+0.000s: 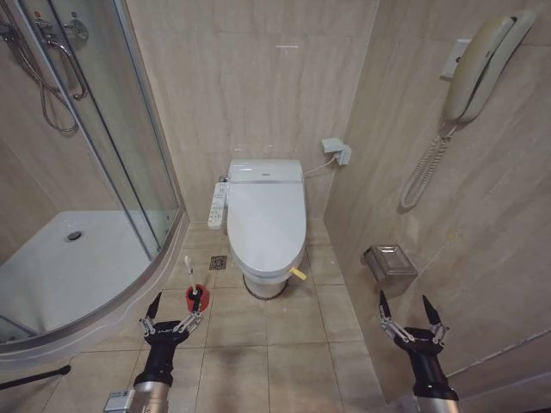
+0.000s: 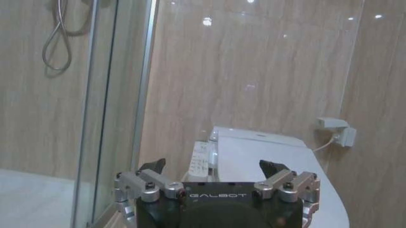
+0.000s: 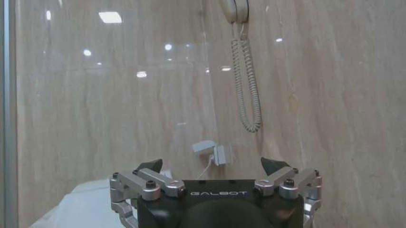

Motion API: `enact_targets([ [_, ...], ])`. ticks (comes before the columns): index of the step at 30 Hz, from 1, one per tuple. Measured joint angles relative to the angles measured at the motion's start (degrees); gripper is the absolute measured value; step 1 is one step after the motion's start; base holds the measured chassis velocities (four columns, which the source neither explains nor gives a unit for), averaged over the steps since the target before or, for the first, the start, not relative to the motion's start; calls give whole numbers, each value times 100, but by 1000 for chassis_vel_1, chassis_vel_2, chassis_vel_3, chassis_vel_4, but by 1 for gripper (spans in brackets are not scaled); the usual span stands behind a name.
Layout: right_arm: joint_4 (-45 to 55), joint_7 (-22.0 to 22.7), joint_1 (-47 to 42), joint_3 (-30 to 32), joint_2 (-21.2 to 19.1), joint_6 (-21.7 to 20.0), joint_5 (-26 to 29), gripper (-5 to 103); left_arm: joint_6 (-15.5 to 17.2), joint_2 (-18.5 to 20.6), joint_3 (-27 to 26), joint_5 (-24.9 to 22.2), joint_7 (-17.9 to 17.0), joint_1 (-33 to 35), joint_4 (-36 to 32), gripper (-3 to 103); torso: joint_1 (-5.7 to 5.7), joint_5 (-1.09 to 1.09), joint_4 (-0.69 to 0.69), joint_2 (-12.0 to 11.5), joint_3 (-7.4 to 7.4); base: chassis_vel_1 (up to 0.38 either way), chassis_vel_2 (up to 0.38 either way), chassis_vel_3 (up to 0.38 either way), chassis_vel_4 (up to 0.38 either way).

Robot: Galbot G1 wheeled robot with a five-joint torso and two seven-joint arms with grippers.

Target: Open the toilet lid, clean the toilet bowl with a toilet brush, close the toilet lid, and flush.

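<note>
We see the toilet lid (image 1: 266, 219) shut, ahead between both claws. Left gripper (image 1: 176, 303) and right gripper (image 1: 406, 308) spread apart, empty. Toilet brush (image 1: 191, 280) just beyond left gripper; wall hugs the right.

Left gripper (image 2: 212, 167) housing: "GALBOT", in pale capitals just behind the spread fingers.
Right gripper (image 3: 212, 165) housing: "GALBOT", likewise.
Toilet's side control panel (image 2: 199, 159): markings were present, possibly button labels, unreadable.

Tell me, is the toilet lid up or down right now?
Down. The toilet lid lies flat over the toilet, hiding the bowl, its yellow strap sticking out at the front edge.
</note>
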Motion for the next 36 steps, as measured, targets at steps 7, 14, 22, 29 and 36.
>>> enact_targets([
  [7, 81, 6, -26, 15, 69, -24, -13, 100, -48, 88, 10, -35, 6, -9, 47, 100, 0, 0, 0, 0, 0, 0, 0, 0, 0],
  [14, 19, -210, -64, 13, 93, 52, -9, 100, -133, 72, -64, -39, 13, 6, 36, 100, 0, 0, 0, 0, 0, 0, 0, 0, 0],
  [22, -70, -343, 5, -87, 175, 107, 79, 100, -224, 110, -271, -111, 23, 84, -51, 100, -1, 0, 0, 1, -1, -16, 12, 13, -16],
  [29, -108, -313, 41, -65, 162, 112, 130, 100, -260, 100, -307, -131, 27, 76, -5, 100, -1, 0, 0, 0, 0, -129, 132, 126, -137],
  [36, -42, -80, 60, 32, 95, 135, 220, 100, -258, 45, -215, -94, 35, 21, 103, 100, 1, 1, 0, 0, 0, -214, 217, 223, -233],
])
